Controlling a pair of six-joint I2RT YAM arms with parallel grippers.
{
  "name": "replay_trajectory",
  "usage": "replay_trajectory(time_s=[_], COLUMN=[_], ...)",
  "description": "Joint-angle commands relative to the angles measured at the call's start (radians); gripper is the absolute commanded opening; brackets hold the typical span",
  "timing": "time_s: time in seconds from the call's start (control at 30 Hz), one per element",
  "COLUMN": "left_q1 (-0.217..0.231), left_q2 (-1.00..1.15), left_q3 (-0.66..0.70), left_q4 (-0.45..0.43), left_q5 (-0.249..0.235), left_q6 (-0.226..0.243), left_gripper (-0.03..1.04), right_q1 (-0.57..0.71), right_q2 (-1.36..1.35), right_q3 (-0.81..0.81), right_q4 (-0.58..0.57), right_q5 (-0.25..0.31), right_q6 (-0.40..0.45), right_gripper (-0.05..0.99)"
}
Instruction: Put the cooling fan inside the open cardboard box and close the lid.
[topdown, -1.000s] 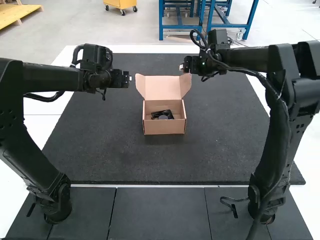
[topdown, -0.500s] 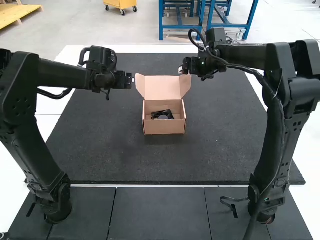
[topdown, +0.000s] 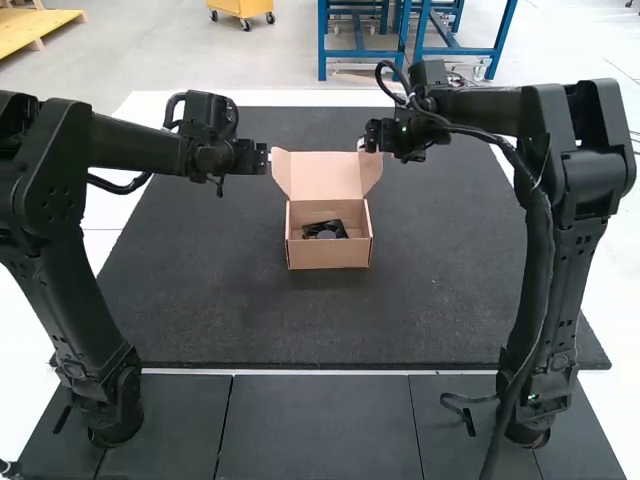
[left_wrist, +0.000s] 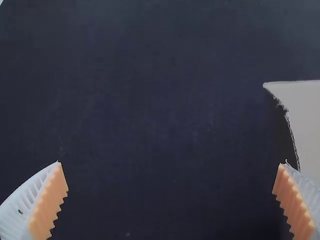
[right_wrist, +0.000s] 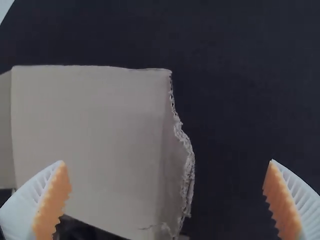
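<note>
Our cooling fan (topdown: 323, 231) is in the cardboard box (topdown: 328, 252); left gripper (topdown: 263, 160) and right gripper (topdown: 369, 134) gape beside the lid (topdown: 325, 173), probably for closing.

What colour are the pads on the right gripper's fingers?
Orange, on white ribbed fingers; clearest in the right wrist view.

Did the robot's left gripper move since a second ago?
Yes. The left gripper has edged a little toward the upright lid of the cardboard box, which has stayed put.
</note>
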Motion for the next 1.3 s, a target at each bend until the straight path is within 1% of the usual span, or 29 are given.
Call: replay_trajectory(time_s=[0.0,0.03,0.13,0.2,0.23,0.3,0.37,0.4,0.67,0.77,0.87,0.93,1.0,1.1,1.2,1.27], left_q1=[-0.003,-0.003,-0.009,-0.014,-0.017,-0.02,-0.026,-0.028,-0.032,-0.032,-0.032,-0.032,-0.032,-0.032,-0.032,-0.032], left_q2=[0.018,0.024,0.039,0.045,0.047,0.053,0.056,0.057,0.057,0.057,0.057,0.057,0.057,0.057,0.057,0.057], left_q3=[0.047,0.054,0.072,0.084,0.089,0.095,0.1,0.101,0.103,0.104,0.103,0.103,0.103,0.103,0.103,0.103], left_q4=[0.011,0.011,0.011,0.008,0.007,0.008,0.007,0.007,0.005,0.005,0.004,0.002,0.001,0.001,0.002,0.002], left_q5=[-0.002,-0.002,-0.002,-0.002,-0.002,-0.002,-0.002,-0.002,-0.002,-0.002,-0.002,-0.002,-0.002,-0.002,-0.002,-0.002], left_q6=[0.01,0.01,0.01,0.01,0.01,0.01,0.01,0.01,0.01,0.01,0.01,0.01,0.01,0.01,0.01,0.01], left_gripper=[0.97,0.97,0.97,0.97,0.97,0.97,0.97,0.97,0.97,0.97,0.97,0.97,0.97,0.97,0.97,0.97], right_q1=[-0.027,-0.03,-0.037,-0.037,-0.037,-0.04,-0.049,-0.052,-0.052,-0.052,-0.05,-0.05,-0.049,-0.047,-0.046,-0.046], right_q2=[0.01,0.012,0.013,0.013,0.013,0.013,0.013,0.013,0.024,0.025,0.041,0.045,0.047,0.05,0.058,0.058], right_q3=[0.043,0.046,0.048,0.051,0.052,0.052,0.052,0.052,0.057,0.058,0.066,0.069,0.072,0.077,0.084,0.086], right_q4=[-0.011,-0.013,-0.011,-0.013,-0.013,-0.013,-0.011,-0.011,-0.016,-0.02,-0.036,-0.037,-0.037,-0.036,-0.039,-0.039], right_q5=[-0.014,-0.014,-0.014,-0.014,-0.014,-0.014,-0.029,-0.037,-0.055,-0.083,-0.097,-0.107,-0.109,-0.109,-0.109,-0.109], right_q6=[0.006,0.008,0.008,0.008,0.008,0.009,0.02,0.023,0.025,0.026,0.025,0.026,0.028,0.029,0.029,0.029], right_gripper=[0.84,0.84,0.73,0.7,0.66,0.51,0.4,0.37,0.36,0.36,0.36,0.28,0.26,0.19,0.19,0.16])
